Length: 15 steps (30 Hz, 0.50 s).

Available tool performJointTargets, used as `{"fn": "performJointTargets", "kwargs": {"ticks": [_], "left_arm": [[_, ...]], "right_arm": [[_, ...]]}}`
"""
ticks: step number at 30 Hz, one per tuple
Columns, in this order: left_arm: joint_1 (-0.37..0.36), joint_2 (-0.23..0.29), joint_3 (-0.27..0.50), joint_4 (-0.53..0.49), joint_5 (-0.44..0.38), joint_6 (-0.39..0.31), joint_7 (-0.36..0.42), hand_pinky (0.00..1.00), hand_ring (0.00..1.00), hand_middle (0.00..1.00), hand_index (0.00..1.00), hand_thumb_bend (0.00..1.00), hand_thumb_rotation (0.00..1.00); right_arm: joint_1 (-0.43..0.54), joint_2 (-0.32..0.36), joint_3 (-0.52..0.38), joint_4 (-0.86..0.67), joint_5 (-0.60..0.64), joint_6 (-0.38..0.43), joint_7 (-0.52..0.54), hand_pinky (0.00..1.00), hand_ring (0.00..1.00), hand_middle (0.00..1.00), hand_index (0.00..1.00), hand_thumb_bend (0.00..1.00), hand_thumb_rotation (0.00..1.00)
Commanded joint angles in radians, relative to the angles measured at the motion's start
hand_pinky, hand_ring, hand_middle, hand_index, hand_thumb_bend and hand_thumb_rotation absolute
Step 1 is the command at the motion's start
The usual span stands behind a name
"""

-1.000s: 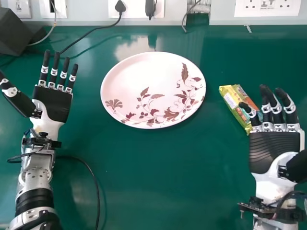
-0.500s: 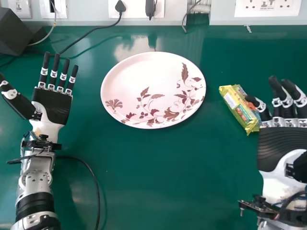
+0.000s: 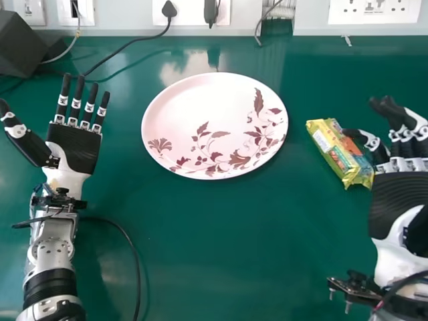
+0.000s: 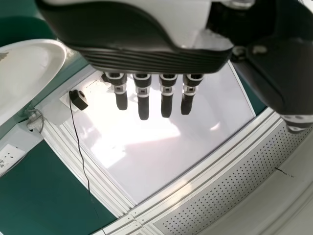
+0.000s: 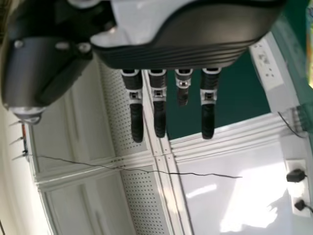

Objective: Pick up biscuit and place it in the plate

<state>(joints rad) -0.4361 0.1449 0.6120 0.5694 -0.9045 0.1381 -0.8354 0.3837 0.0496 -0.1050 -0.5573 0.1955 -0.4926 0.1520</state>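
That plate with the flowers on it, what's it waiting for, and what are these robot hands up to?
The robot seems set to move the biscuit packet onto the plate, which holds nothing now. Its right hand is beside the packet, fingers open, with no grip on it. The left hand lies open on the plate's other side, holding nothing.

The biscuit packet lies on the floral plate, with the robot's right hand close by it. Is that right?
Not on the plate: the head view shows the biscuit packet on the green table, right of the plate. The right hand is close by it.
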Motion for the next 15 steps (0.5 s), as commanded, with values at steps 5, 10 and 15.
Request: {"fn": "performJointTargets", "kwargs": {"ticks": [5, 10, 15], "left_arm": [[0.067, -0.034, 0.003, 0.071, 0.004, 0.015, -0.009, 0.96, 0.95, 0.99, 1.0, 1.0, 0.88], [0.061, -0.031, 0.003, 0.087, 0.009, 0.007, -0.023, 0.96, 0.96, 0.98, 1.0, 1.0, 0.88], [0.059, -0.03, 0.005, 0.097, 0.007, 0.011, -0.028, 1.0, 0.95, 0.98, 1.0, 1.0, 0.85]], "right_arm": [[0.014, -0.01, -0.018, -0.038, -0.12, 0.004, -0.051, 0.62, 0.74, 0.78, 0.69, 0.93, 0.12], [0.014, -0.012, -0.022, -0.06, -0.184, 0.017, -0.087, 0.62, 0.74, 0.78, 0.69, 0.92, 0.11], [0.003, -0.025, -0.025, -0.075, -0.212, 0.036, -0.103, 0.62, 0.74, 0.78, 0.68, 0.92, 0.12]]}}
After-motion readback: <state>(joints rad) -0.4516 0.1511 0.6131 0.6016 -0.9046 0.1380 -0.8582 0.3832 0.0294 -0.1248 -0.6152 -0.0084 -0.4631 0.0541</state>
